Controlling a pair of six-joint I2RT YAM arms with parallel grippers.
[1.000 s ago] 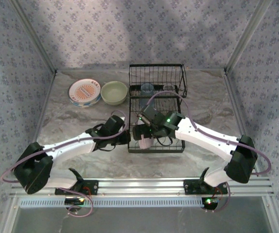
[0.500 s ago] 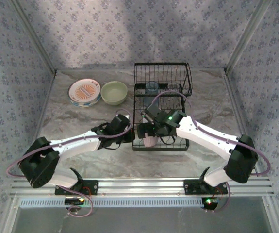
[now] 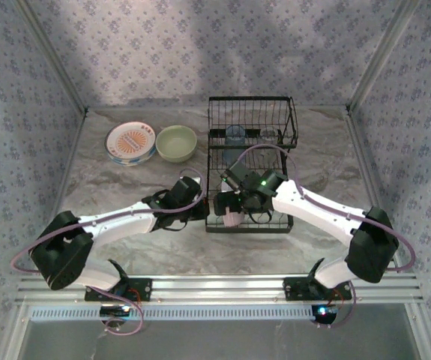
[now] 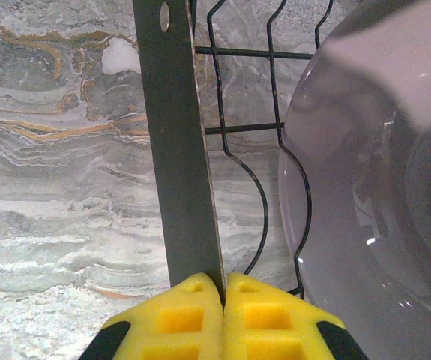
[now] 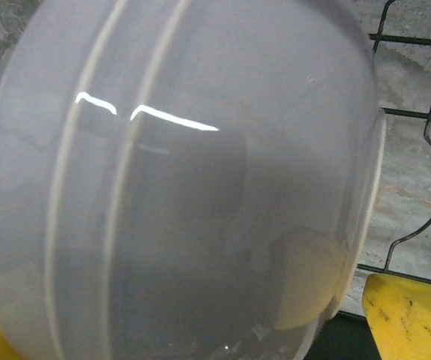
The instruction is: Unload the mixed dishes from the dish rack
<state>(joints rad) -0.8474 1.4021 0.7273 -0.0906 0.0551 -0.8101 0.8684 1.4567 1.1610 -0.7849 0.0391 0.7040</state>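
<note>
Far left: stacked plates, orange-patterned one on top, pale yellow-green bowl just right of them. Next, left gripper clamped shut on flat side bar of dish rack, near-left edge. Lavender bowl on edge in rack's near section, between wide-apart jaws of right gripper; contact unclear. Translucent blue cup in far basket.
</note>
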